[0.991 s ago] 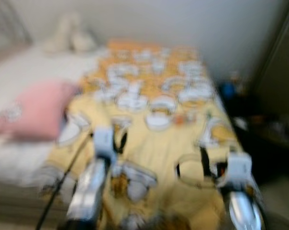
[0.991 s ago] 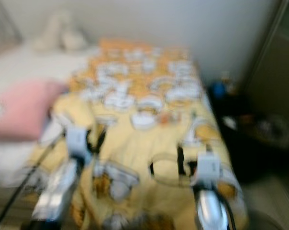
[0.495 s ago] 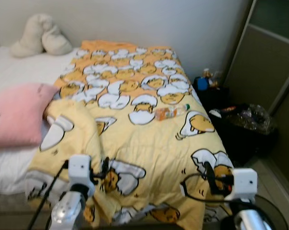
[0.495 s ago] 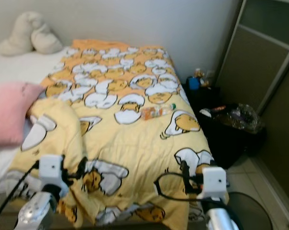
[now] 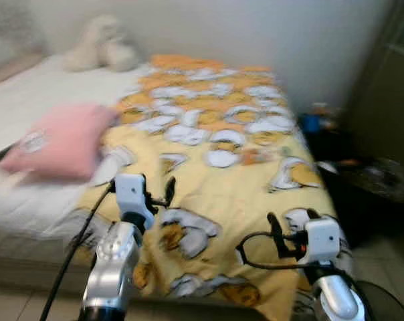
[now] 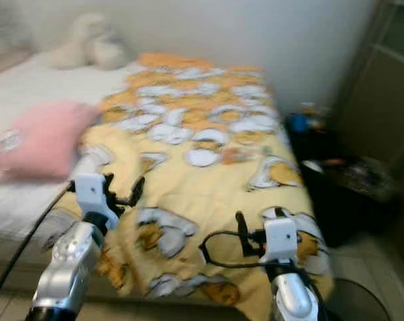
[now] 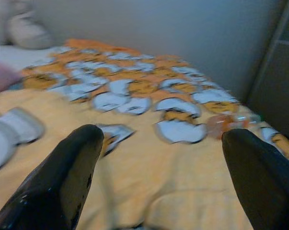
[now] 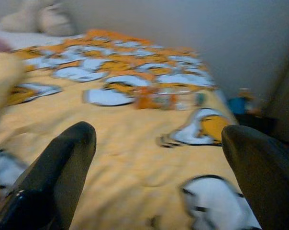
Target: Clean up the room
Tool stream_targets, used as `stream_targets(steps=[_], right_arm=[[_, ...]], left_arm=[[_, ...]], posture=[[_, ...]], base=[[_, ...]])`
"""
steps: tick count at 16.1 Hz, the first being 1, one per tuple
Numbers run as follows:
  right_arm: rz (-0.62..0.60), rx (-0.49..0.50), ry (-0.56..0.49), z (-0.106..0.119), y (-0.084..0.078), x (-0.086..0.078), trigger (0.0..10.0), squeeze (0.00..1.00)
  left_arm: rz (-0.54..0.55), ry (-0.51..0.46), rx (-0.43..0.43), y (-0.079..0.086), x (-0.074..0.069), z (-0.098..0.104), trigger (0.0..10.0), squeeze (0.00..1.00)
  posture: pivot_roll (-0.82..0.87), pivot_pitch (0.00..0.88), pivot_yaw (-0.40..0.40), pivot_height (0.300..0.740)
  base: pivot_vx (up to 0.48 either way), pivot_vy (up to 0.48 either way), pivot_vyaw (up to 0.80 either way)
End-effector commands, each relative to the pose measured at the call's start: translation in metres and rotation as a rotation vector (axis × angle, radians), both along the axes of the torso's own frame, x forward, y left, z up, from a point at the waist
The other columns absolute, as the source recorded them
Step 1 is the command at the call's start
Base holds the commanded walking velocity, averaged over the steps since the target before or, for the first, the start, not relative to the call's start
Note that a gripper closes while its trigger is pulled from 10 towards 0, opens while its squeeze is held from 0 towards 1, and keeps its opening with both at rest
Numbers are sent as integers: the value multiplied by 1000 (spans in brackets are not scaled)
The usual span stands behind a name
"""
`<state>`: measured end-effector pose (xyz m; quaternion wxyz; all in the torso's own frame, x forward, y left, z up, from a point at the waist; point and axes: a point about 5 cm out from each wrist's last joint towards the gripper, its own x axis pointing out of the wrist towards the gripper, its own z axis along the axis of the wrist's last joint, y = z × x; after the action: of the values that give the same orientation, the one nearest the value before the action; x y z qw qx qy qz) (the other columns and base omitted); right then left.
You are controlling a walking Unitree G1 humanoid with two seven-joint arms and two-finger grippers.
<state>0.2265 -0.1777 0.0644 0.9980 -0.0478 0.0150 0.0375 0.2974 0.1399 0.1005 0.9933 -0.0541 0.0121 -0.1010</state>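
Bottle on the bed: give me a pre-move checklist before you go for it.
1. Bottle located, lying on the yellow blanket: ok.
2. Left gripper open and empty: ok.
3. Right gripper open and empty: ok.
4. Blanket between right gripper and bottle free of other things: ok.
5. Bottle within reach from here: cannot tell.
6. Picture sharp enough to aim: not ok, views blurred.

Soft, even indoor light; motion blur smears all views, and the corner right of the bed [image 5: 215,154] lies dim.
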Motion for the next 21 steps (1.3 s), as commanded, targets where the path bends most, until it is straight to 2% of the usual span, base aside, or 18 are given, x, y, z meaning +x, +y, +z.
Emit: stream_targets(steps=[1,4,11,15,16,18,19,20,21], right_arm=[[-25,-6,6,0,-4,0,10000,0],[-37,-9,-1,-1,-3,1,10000,0],[-50,-27,4,-4,-1,-3,10000,0],[-68,2,-11,5,0,8,10000,0],[-107,69,-5,10,4,23,10000,0],[-129,174,-25,30,24,64,10000,0],[-162,263,-19,39,33,89,10000,0],[-188,331,11,46,44,114,10000,0],[-205,359,40,52,52,130,10000,0]], left_arm=[[-51,-20,0,-11,3,4,10000,0],[-96,-57,24,-15,7,10,10000,0],[-132,-56,12,-21,7,10,10000,0],[-93,-57,8,-15,5,10,10000,0],[-64,-56,13,-9,3,11,10000,0],[-7,-72,40,3,-1,16,10000,0],[-22,-89,120,9,-3,21,10000,0],[-98,-113,208,14,-4,30,10000,0],[-155,-129,254,21,-8,40,10000,0]], posture=[[49,0,28,740],[42,0,41,740],[30,0,54,740],[53,0,46,740],[74,0,38,740],[146,0,46,740],[187,21,43,740],[245,64,44,740],[314,112,43,740]], base=[[454,0,0],[454,0,0],[454,0,0],[458,0,0],[465,0,0],[461,0,0],[0,0,0],[0,0,0],[0,0,0]])
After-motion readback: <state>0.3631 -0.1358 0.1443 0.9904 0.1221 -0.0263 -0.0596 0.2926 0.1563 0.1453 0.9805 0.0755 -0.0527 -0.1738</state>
